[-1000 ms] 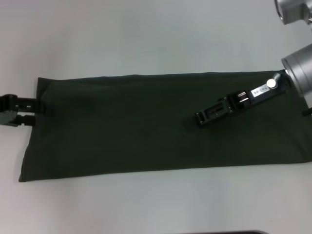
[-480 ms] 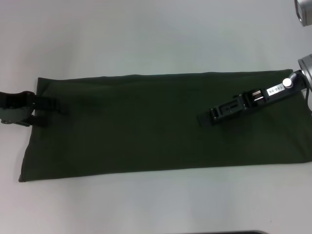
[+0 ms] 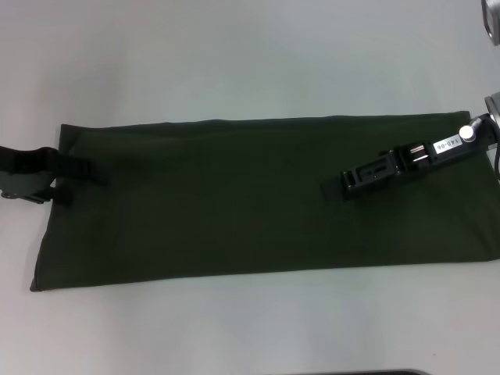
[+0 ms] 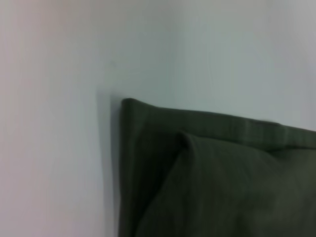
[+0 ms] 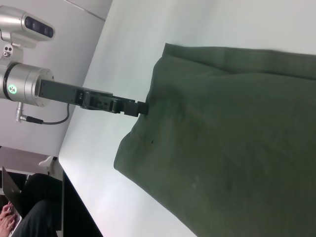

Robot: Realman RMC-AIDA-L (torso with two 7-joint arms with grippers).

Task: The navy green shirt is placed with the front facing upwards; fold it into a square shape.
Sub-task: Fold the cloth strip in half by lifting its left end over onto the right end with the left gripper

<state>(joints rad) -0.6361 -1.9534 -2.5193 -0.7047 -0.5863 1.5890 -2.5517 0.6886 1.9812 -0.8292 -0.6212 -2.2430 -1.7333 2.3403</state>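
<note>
The navy green shirt (image 3: 226,199) lies flat on the white table (image 3: 234,55) as a long band running left to right; no lettering or neck label shows. My left gripper (image 3: 84,183) is at the band's left short edge, open, with its upper finger (image 3: 86,170) reaching over the cloth. It also shows in the right wrist view (image 5: 140,107), touching that edge. The left wrist view shows a layered corner of the shirt (image 4: 222,187). My right gripper (image 3: 336,188) hovers over the band's right part, pointing left, holding nothing I can see.
The right arm's silver wrist (image 3: 492,117) is at the right edge of the head view. The right wrist view shows the left arm's silver link (image 5: 24,84), the table's edge and a seated person (image 5: 29,207) beyond it. A dark strip (image 3: 344,373) lines the table's front.
My left gripper has moved right onto the shirt's left edge. My right gripper has drawn back to the right over the cloth. The shirt has not shifted.
</note>
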